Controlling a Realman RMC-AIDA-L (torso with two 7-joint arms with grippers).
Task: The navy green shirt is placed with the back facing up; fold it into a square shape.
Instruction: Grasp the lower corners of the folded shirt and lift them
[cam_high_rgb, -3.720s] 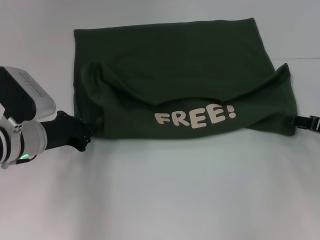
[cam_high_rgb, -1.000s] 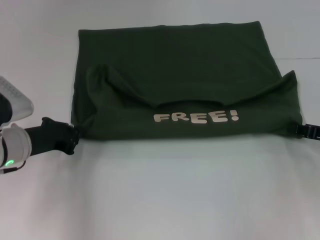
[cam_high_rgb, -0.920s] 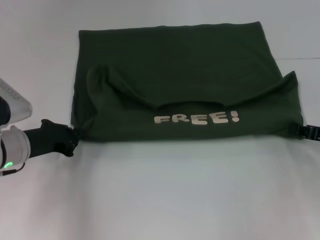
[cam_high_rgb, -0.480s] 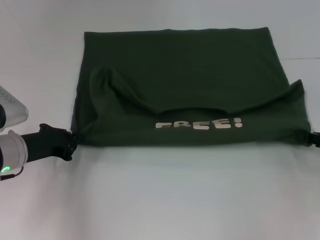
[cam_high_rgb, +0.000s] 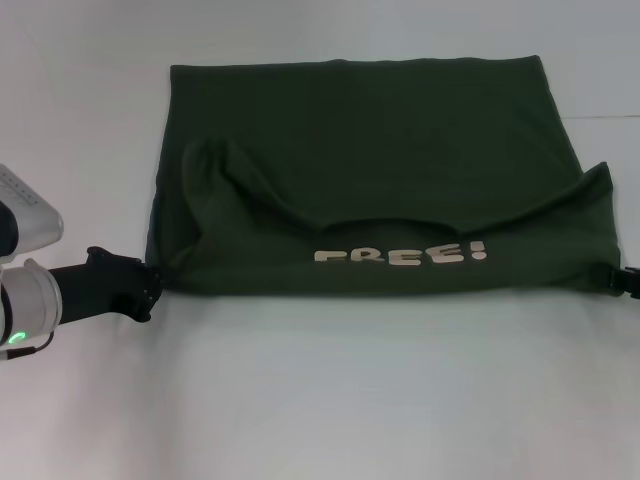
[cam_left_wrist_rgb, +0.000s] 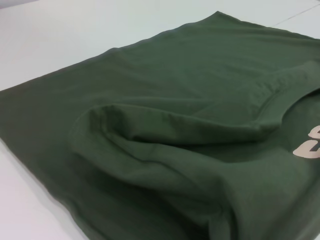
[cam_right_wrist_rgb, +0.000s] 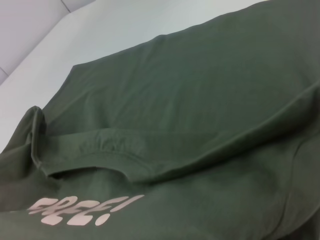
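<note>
The navy green shirt (cam_high_rgb: 370, 130) lies on the white table, its near part folded over so the cream "FREE!" letters (cam_high_rgb: 400, 255) face up along the near edge. My left gripper (cam_high_rgb: 152, 285) is shut on the shirt's near left corner. My right gripper (cam_high_rgb: 618, 280) is shut on the near right corner and shows only at the picture's edge. The folded layer sags between them, with a raised fold on the left. The shirt fills the left wrist view (cam_left_wrist_rgb: 150, 125) and the right wrist view (cam_right_wrist_rgb: 200, 100). Neither wrist view shows fingers.
The white table (cam_high_rgb: 350, 400) stretches bare between the shirt's near edge and me, and to the left of the shirt. A table seam line runs at the far right (cam_high_rgb: 610, 117).
Both grippers have moved outward and a little nearer to me with the corners. The folded flap is pulled tauter and flatter, and the letters sit lower and to the right.
</note>
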